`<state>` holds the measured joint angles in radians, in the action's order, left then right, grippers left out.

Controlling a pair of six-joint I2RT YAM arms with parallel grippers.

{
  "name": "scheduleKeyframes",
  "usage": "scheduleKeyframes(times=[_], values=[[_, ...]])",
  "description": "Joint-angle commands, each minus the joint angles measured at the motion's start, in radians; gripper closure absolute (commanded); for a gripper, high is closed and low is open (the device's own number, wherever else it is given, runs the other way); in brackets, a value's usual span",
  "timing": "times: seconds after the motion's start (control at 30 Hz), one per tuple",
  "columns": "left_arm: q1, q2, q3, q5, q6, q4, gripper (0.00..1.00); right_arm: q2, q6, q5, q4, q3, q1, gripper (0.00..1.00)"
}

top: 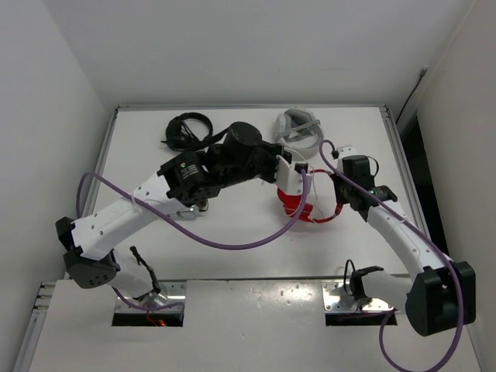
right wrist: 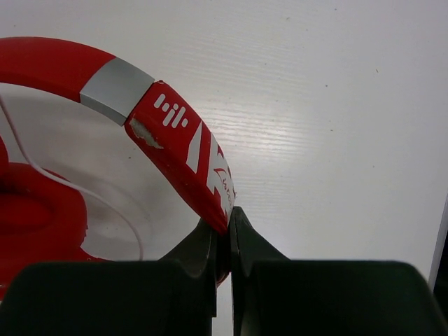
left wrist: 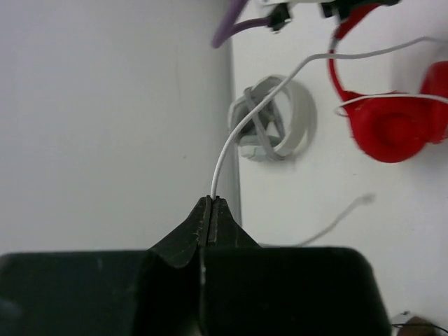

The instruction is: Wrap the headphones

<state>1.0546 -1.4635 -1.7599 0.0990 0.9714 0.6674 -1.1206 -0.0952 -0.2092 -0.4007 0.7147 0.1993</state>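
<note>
Both arms are bolted at the near edge of the worktop [top: 310, 260]. The left arm [top: 116, 221] reaches far and to the right, across the middle. The right arm [top: 403, 232] angles far and to the left from its base at the near right.

The red headphones [top: 296, 205] are held up a little right of centre above the worktop, between the two hands. The right hand [right wrist: 227, 217] comes at them from the right with its fingers pressed together on the red headband [right wrist: 182, 143], pinching its lower edge just past a silver section (white lettering shows on the band there). A round red earcup [left wrist: 392, 129] hangs above the surface.

The left hand [left wrist: 211, 203] sits just on the far side of the red headphones. Its two black fingertips are together on the thin white cable [left wrist: 231, 140], which comes out from between the tips. From there the cable curves across to the headphones, and one strand crosses the top of the earcup. Another length of it hangs loose beside the hand and ends in a small tip.

Farther back, near the far edge, are two more sets. The black headphones [top: 188, 128] are left of centre, and the pale grey headphones [top: 298, 124] are right of centre, just beyond the left hand. Neither touches the red pair.
</note>
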Motion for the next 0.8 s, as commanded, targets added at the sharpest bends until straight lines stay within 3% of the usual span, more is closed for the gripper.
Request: scheduleKeyframes(times=[0.0,0.3,0.47,0.77], values=[[-0.047,0.052,0.059,0.091,0.042,-0.203,1.0,0.019,0.025,0.039,0.025,0.019,0.034,1.0],[-0.284,-0.047,0.082,0.1,-0.002,-0.368,1.0,0.157,0.121,0.119,-0.046,-0.001,0.063,1.0],[-0.398,-0.129,0.073,0.05,-0.056,-0.391,1.0,0.243,0.158,0.247,-0.101,0.017,0.052,1.0],[-0.418,-0.236,0.112,-0.105,-0.23,-0.256,1.0,0.292,0.091,0.304,-0.204,0.12,0.15,1.0]])
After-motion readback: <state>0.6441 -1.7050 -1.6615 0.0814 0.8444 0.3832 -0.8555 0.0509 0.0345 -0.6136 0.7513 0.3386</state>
